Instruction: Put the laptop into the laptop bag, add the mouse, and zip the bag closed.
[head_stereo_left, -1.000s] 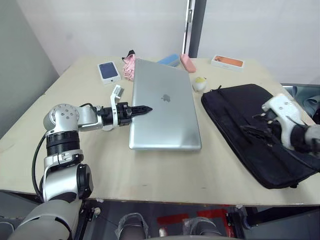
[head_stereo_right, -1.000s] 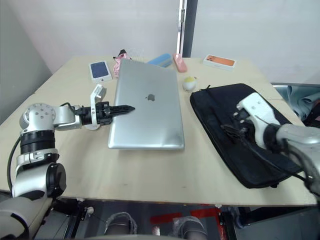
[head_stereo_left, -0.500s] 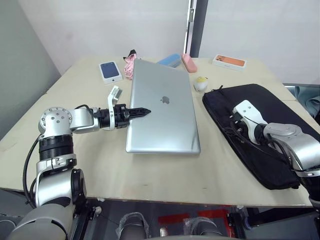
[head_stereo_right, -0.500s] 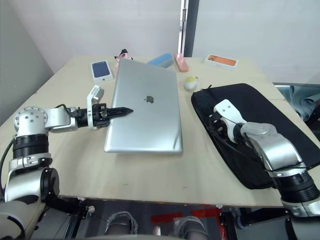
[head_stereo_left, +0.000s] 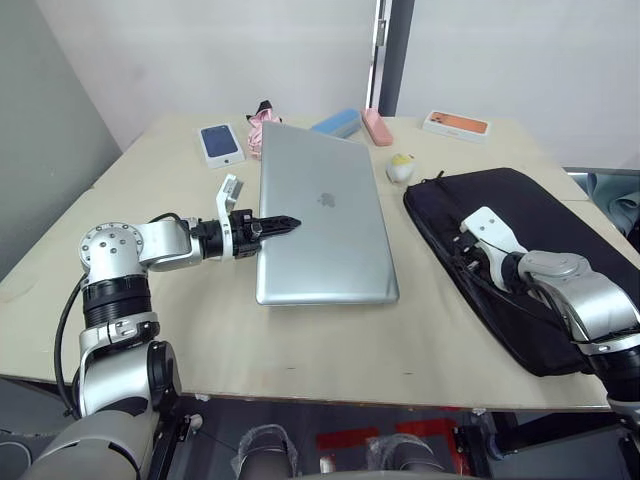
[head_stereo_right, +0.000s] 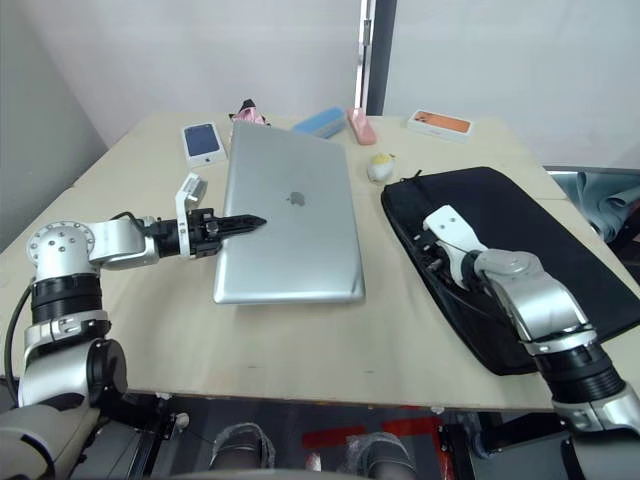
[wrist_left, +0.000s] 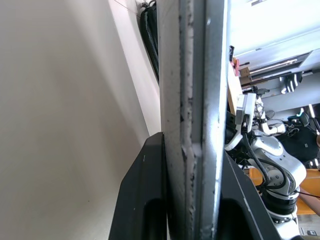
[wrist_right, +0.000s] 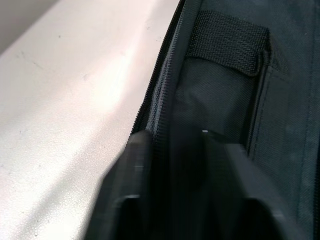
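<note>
Currently on step one: the laptop (head_stereo_left: 325, 225) is closed and held up off the surface (head_stereo_left: 300, 340), not yet in the bag (head_stereo_left: 520, 250). The left tool (head_stereo_left: 283, 224) is clamped on the laptop's left edge; the left wrist view shows a finger on each face of the closed edge. The bag lies flat to the right of the laptop, close but not touching, its zippered long edge facing the laptop. The right tool (head_stereo_right: 432, 262) is at that near edge; the right wrist view shows its fingers (wrist_right: 131, 165) straddling the zipper seam and looks like they're pinching the fabric lip, though I can't see how tightly. A small pale round thing (head_stereo_left: 400, 168) sits just off the bag's far corner, near the laptop's far right corner; probably the duck charm, too small to be sure. Can't pick out the mouse with confidence. At the far edge are a dark blue phone box (head_stereo_left: 218, 143), a pink cloth (head_stereo_left: 258, 128), a blue case (head_stereo_left: 335, 122), a pink case (head_stereo_left: 376, 127) and an orange phone box (head_stereo_left: 456, 124). Next, as I judge it: right tool lifts the lip to open the mouth, left slides the laptop rightward into it, edge-first. Risk: the leading edge catches the zipper.
</note>
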